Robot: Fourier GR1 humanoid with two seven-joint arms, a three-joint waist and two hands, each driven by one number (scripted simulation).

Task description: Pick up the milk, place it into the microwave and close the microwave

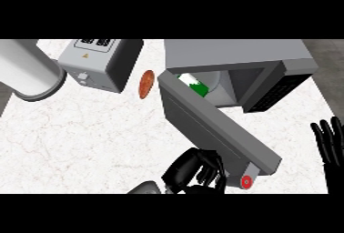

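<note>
Two empty hands: left hand (190, 169) curled at the stiff door (208, 123), probably best pushed near its free end; right hand (331, 141) open.

Kitchen, household sort. White counter (80, 136) with faint marble veining fills the view. Grey microwave (235, 52) stands on counter at the back, door (215, 127) swung open toward the viewer, green-and-white milk carton (196, 86) inside the cavity. Grey toaster (101, 61) with slots on top sits left of microwave. Small brown elongated oval item between the two, kind unclear. Large pale cylinder (30, 73) at far left edge.
</note>
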